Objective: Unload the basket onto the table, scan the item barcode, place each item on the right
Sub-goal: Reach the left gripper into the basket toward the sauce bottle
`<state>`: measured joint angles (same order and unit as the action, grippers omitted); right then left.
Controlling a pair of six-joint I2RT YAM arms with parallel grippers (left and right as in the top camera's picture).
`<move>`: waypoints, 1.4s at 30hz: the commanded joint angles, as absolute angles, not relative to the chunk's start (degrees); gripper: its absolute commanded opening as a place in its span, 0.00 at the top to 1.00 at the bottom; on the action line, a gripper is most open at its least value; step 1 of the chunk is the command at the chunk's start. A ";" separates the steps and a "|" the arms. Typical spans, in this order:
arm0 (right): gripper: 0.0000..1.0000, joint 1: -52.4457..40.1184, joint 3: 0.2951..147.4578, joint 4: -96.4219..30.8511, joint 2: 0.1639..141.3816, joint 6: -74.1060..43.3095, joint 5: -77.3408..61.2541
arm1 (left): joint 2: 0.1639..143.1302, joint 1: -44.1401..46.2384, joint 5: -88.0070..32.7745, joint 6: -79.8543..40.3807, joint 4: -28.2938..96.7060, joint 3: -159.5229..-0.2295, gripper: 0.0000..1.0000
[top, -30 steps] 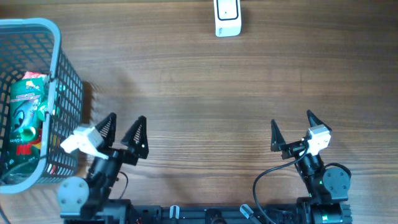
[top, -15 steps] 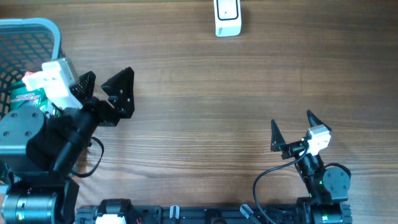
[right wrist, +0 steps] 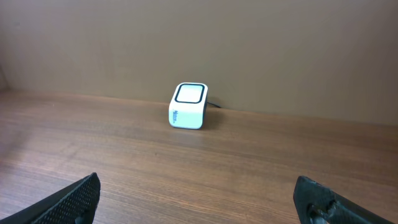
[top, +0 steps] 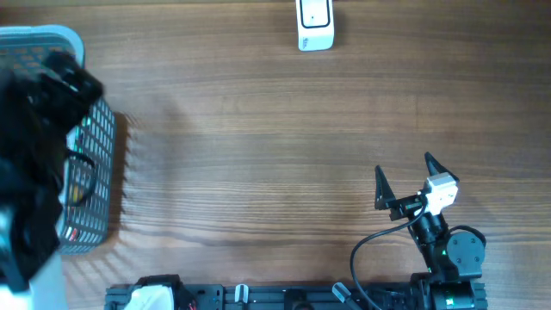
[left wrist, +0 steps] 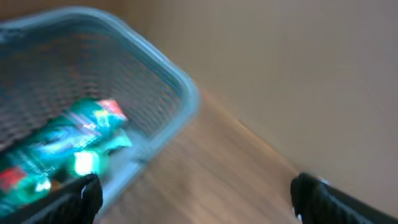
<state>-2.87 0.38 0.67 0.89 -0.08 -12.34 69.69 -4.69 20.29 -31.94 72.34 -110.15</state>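
Note:
The item, a green and red packet (left wrist: 68,146), lies inside the blue-grey mesh basket (left wrist: 168,71). In the blurred left wrist view my left gripper (left wrist: 196,196) is open, with nothing between its fingers, just right of the basket's corner. From overhead the left arm (top: 39,129) is a dark blur over the basket (top: 99,172) and hides the packet. The white barcode scanner (top: 315,24) stands at the table's far edge, also seen ahead of the right wrist as the scanner (right wrist: 188,106). My right gripper (top: 403,170) rests open and empty near the front edge, far from the scanner.
Bare wooden table (top: 258,146) stretches between the basket on the left and the scanner at the back. A plain wall rises right behind the scanner. The right arm's base and cable (top: 379,241) sit at the front edge.
My left arm has lifted from the front edge and swung left and back over the basket, now covering it from overhead. The right arm has not moved.

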 commanded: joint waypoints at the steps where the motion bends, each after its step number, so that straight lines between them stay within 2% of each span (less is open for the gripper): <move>1: 0.00 -3.22 0.30 0.86 0.27 0.43 -11.60 | 76.44 -12.36 25.34 -43.75 79.09 -115.85 0.00; 7: 0.00 -3.22 0.30 0.86 0.27 0.43 -11.57 | 84.31 -28.45 16.99 -54.41 91.39 -115.83 0.00; 14: 0.00 -3.22 0.30 0.86 0.27 0.45 -11.60 | 89.27 -39.33 12.21 -57.56 96.29 -111.53 0.00; 28: 0.00 -3.22 0.30 0.86 0.27 0.45 -11.60 | 89.30 -41.12 11.38 -57.47 74.65 -81.43 0.00; 34: 0.00 -3.22 0.30 0.86 0.27 0.45 -11.60 | 89.36 -41.12 11.38 -57.45 67.26 -74.15 0.00; 37: 0.00 -3.22 0.30 0.86 0.27 0.43 -11.60 | 89.38 -41.12 11.53 -57.21 64.45 -72.31 0.11; 40: 0.00 -3.22 0.30 0.86 0.27 0.43 -11.57 | 89.36 -41.10 11.84 -57.23 63.64 -72.31 0.39; 42: 0.00 -3.22 0.30 0.86 0.27 0.45 -11.60 | 89.36 -41.10 12.29 -57.19 63.18 -72.31 0.52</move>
